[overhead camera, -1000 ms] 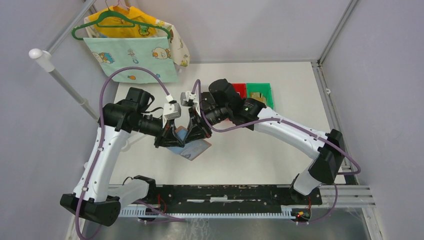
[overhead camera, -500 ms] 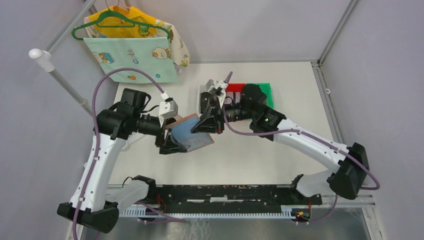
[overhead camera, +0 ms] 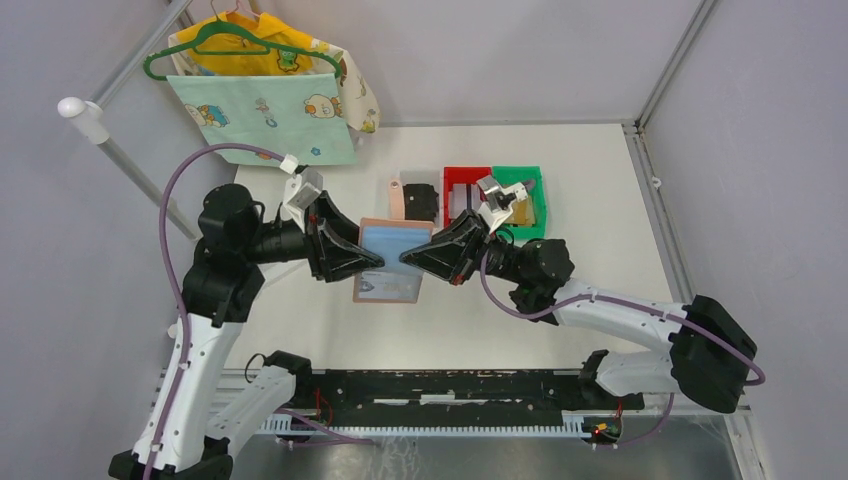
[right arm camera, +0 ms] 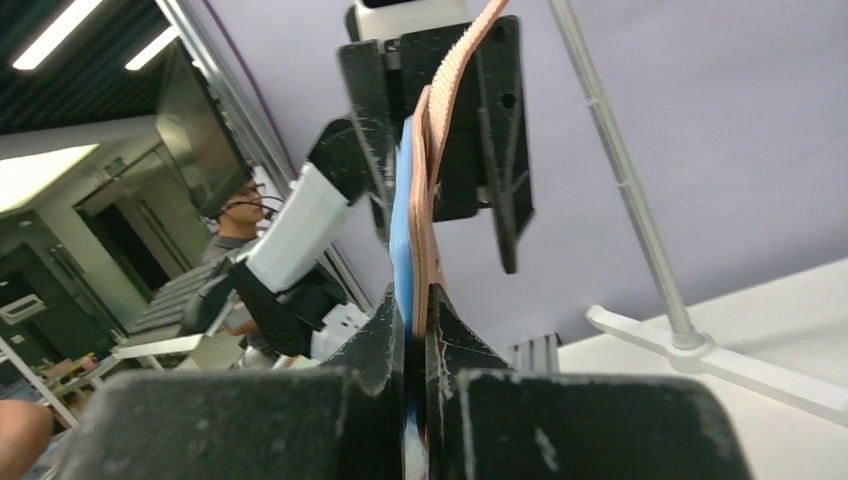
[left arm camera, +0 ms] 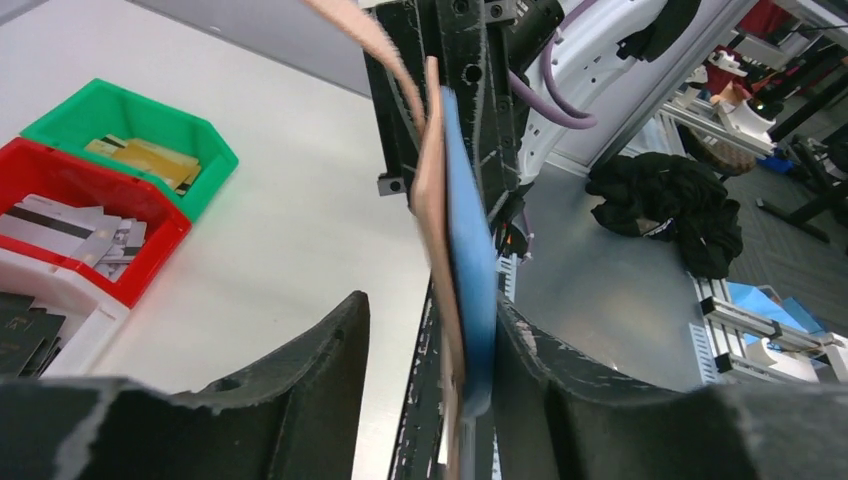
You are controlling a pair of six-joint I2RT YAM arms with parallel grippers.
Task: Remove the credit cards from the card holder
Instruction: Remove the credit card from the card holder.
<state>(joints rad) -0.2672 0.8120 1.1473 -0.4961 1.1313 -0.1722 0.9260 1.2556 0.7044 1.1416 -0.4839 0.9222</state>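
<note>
Extraction was judged barely begun: the left gripper (overhead camera: 373,262) was seen parted around the left edge of the card holder (overhead camera: 390,252), whose right edge was clamped aloft by the right gripper (overhead camera: 409,262) (credit cards could be made out), so a card edge needed pinching next.

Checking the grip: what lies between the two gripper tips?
The open card holder spans from left gripper to right gripper, seen in the top view.
</note>
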